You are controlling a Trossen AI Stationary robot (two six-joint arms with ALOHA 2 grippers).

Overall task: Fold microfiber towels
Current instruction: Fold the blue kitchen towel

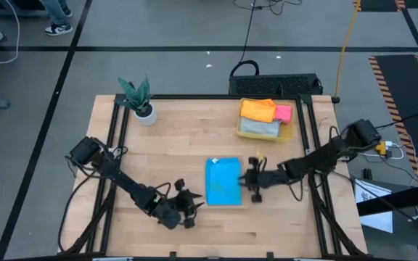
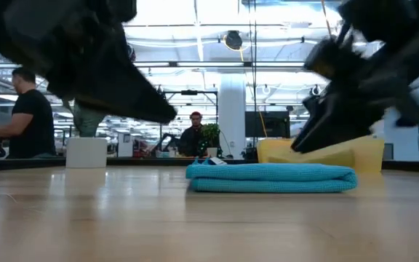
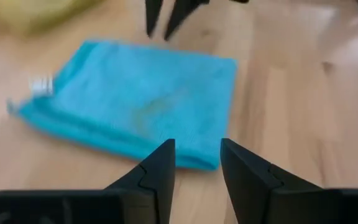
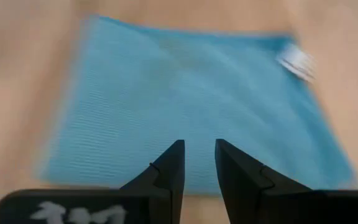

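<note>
Towel (image 1: 223,181) between both tools

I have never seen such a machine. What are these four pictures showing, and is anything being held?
Two dark robot arms work at a wooden table. One picture looks down from above, one looks level across the tabletop, and two come from cameras on the wrists. A folded blue towel lies between the arms. The left claw and right claw sit beside it, fingers slightly apart, holding nothing. A yellow bin contains orange, pink and grey towels. A potted plant stands near a corner.
</note>
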